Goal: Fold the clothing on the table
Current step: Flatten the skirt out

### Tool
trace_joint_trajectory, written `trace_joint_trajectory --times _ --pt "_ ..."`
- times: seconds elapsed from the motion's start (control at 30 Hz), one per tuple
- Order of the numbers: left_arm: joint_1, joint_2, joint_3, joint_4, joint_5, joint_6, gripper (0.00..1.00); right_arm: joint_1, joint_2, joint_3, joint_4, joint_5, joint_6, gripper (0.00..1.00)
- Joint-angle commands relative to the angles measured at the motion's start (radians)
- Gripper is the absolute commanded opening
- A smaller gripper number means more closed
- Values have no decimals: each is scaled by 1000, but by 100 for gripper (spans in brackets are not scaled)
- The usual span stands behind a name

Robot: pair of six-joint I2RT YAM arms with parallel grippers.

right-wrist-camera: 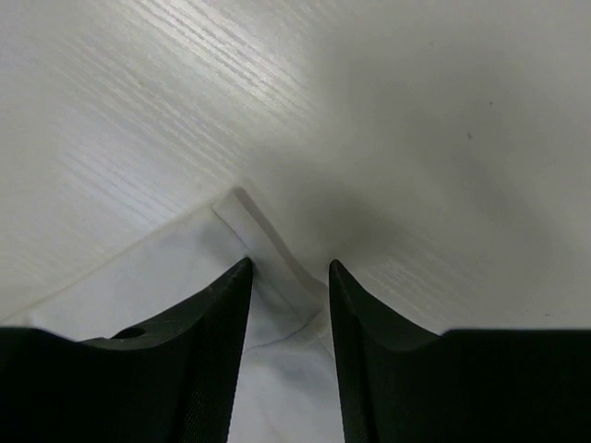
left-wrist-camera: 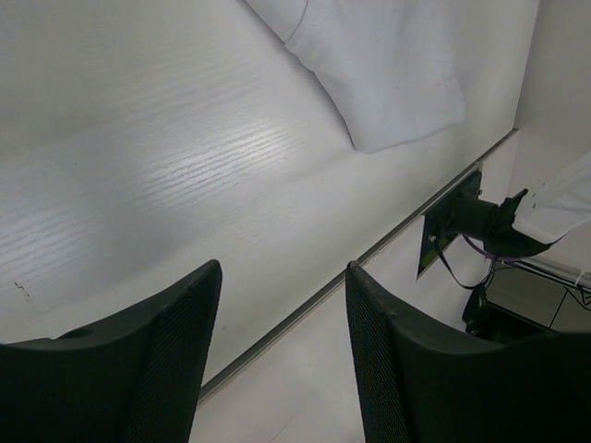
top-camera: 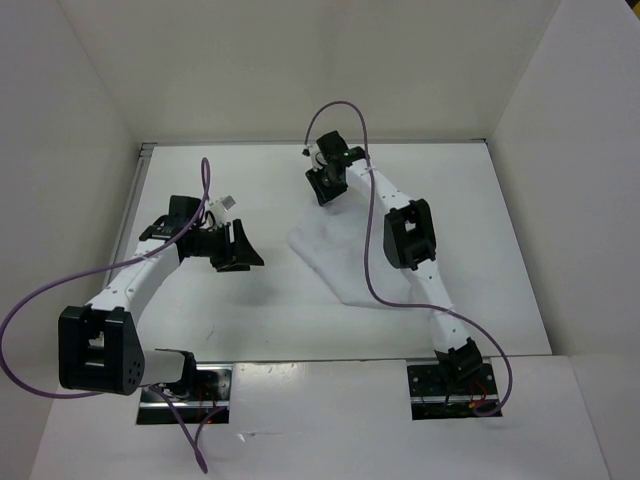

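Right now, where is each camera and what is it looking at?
Top: high at the near edge, looking down on table, clothing, left arm, right arm.
Left wrist: on left arm, looking across the table; left gripper fingers frame it.
Right wrist: looking down at a clothing corner between right gripper fingers.
Shared: all show the clothing.

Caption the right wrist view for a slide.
Right gripper, jaws open, poised over a corner of the clothing on the table.
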Motion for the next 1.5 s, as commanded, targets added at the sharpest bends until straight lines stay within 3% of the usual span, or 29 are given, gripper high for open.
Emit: trace_joint_trajectory --times 0.0,0.1,0.23,0.27,0.37,0.53,0.63,0.77,0.97,1.13,1.3,1.47 --pt "6 -25 28 -6 17 -21 64 -8 -19 -75 -30 -90 -23 44" --pt "6 -25 28 14 17 -31 64 -29 -30 -133 -20 -133 -32 35" --pt "6 -25 28 23 17 -41 64 -65 -62 -188 -20 -172 -18 2" --pt "6 -25 28 23 17 -41 64 -65 -77 -217 0 -172 -9 0" --pt "6 -25 28 48 17 -50 64 -65 -177 -274 34 -112 44 0" --pt "6 -1 28 102 26 -50 64 -65 -400 -250 57 148 196 0" --pt "6 47 39 137 26 -41 64 -20 -509 -184 22 309 256 0" --pt "6 100 48 227 26 -65 64 106 -611 -147 -29 394 281 0" --pt "6 237 120 335 54 -131 64 285 -604 3 -167 440 325 0" --pt "6 184 189 275 28 -78 64 354 -565 316 -285 479 371 0" --pt "35 98 180 209 29 -42 64 354 -608 316 -296 587 402 0" --pt "65 44 180 152 51 -1 64 245 -533 266 -351 610 471 0"
